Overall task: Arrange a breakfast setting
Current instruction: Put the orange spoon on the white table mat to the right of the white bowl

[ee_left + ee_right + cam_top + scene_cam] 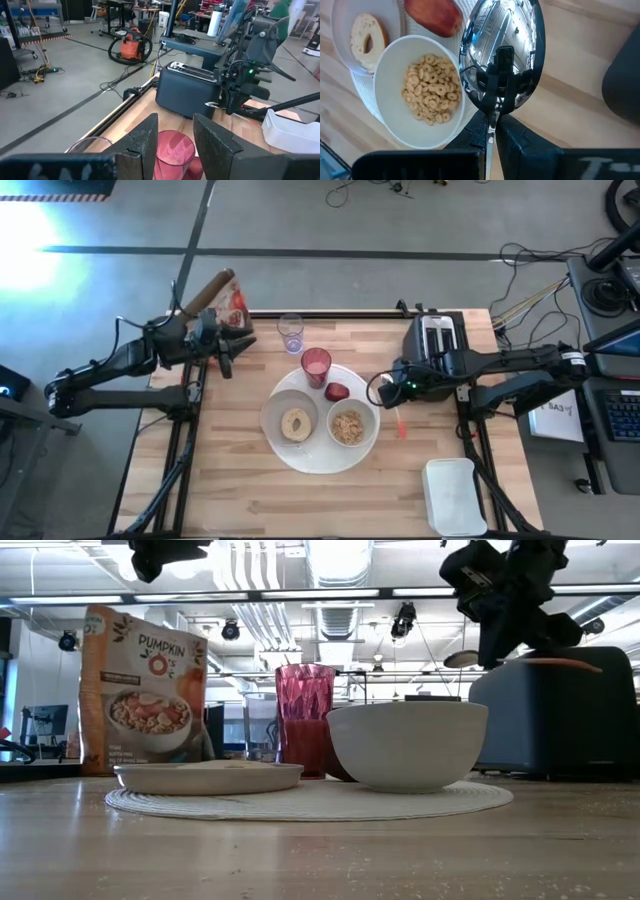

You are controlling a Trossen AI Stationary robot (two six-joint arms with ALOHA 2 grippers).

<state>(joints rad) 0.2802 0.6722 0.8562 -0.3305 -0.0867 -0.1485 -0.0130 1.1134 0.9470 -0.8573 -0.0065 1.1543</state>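
The right gripper (392, 394) hung just off the right rim of the large white plate (300, 458), clamped on the spoon (501, 60), whose orange handle (400, 423) ran toward the table's near edge. The bowl of cereal (348, 426) sat on the plate directly beside it, so this arm was far nearer than the left. The left gripper (228, 356) waited near the table's far left corner, its fingers (145, 145) narrowly parted and empty
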